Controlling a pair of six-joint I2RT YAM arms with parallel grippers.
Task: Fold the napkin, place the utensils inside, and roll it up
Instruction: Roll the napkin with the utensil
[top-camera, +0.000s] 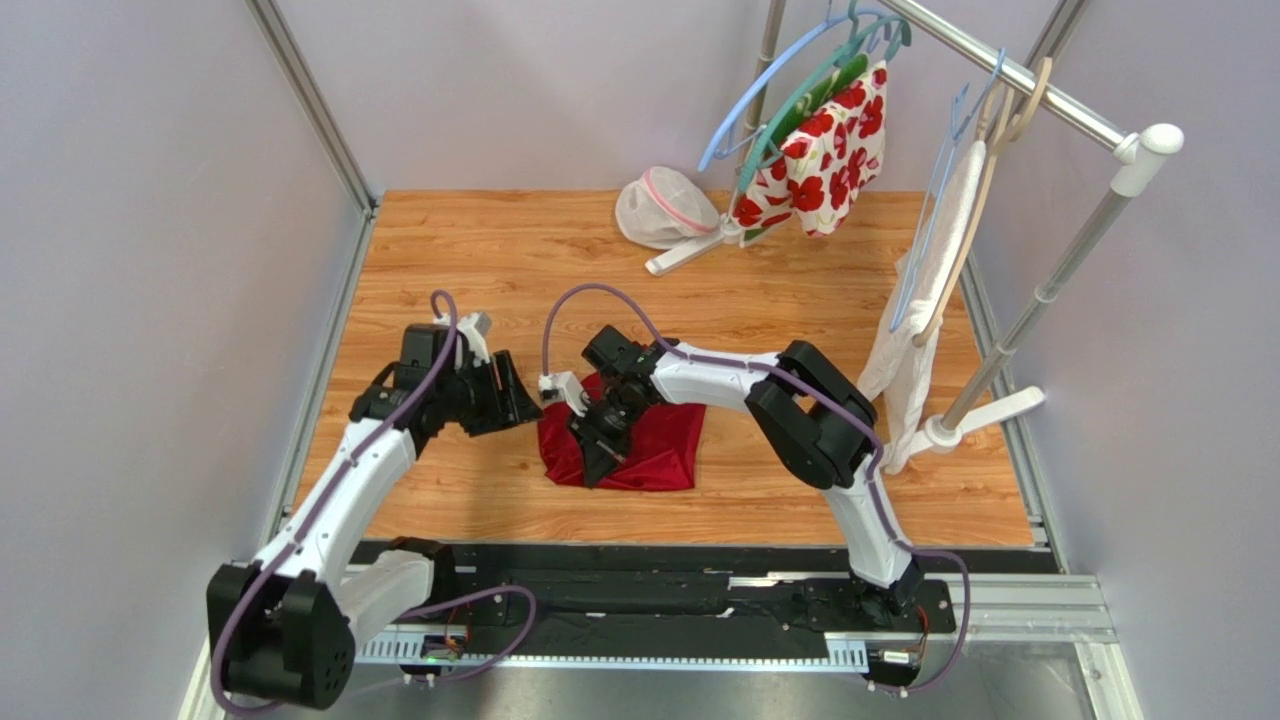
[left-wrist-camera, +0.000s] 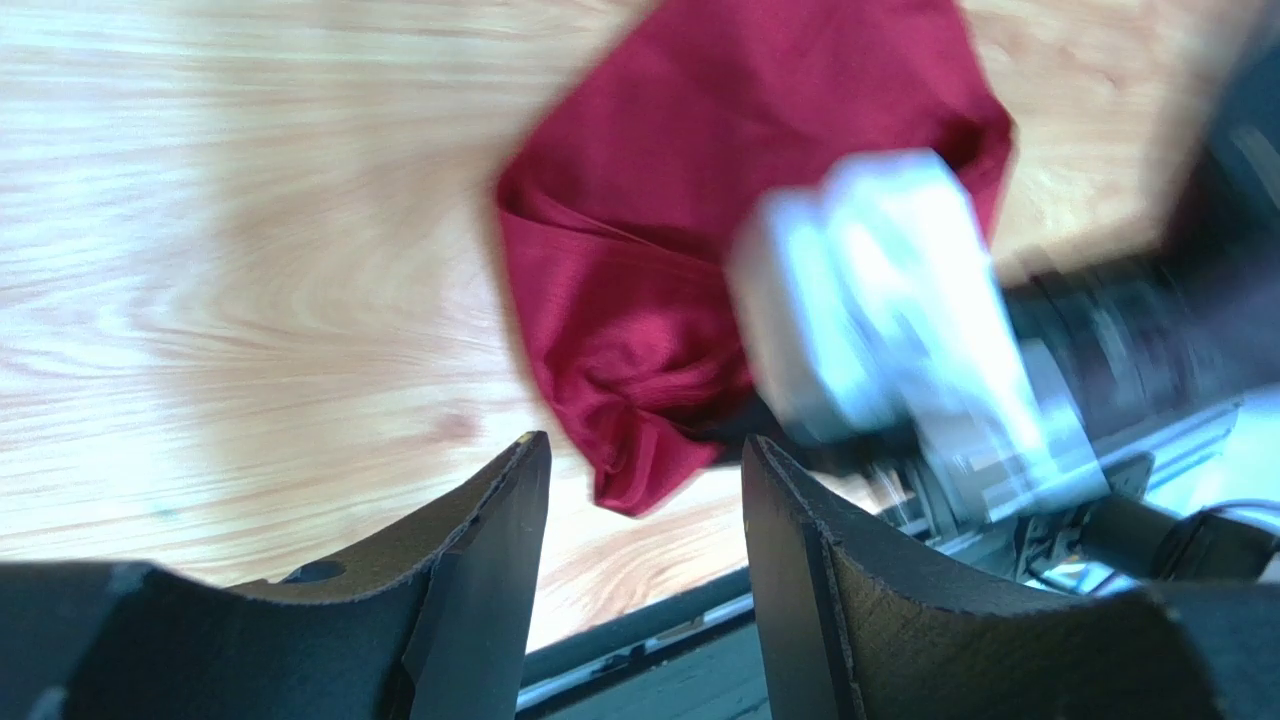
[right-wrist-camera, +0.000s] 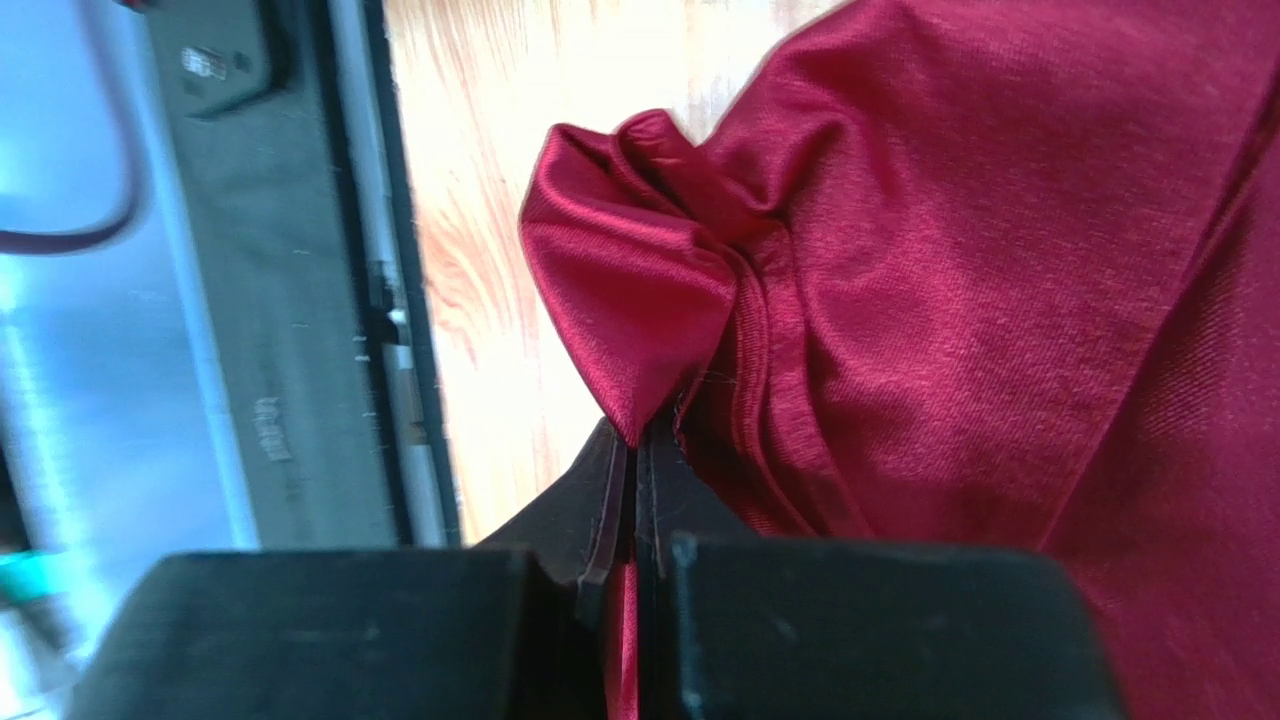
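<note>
Wooden table (top-camera: 496, 255) carries the crumpled napkin (top-camera: 661, 443), partly hidden beneath the right end effector (right-wrist-camera: 639, 443), which pinches a fold tight. Left end effector (left-wrist-camera: 646, 450) is part open, empty, its view blurred.

You are viewing: crimson napkin (top-camera: 661, 443), lying crumpled on the wooden table (top-camera: 496, 255). Right gripper (top-camera: 604, 431) is resting on the napkin's left part. Left gripper (top-camera: 522, 401) is hovering just left of the napkin. Flowered cloth (top-camera: 819, 150) is hanging well beyond the napkin.
</note>
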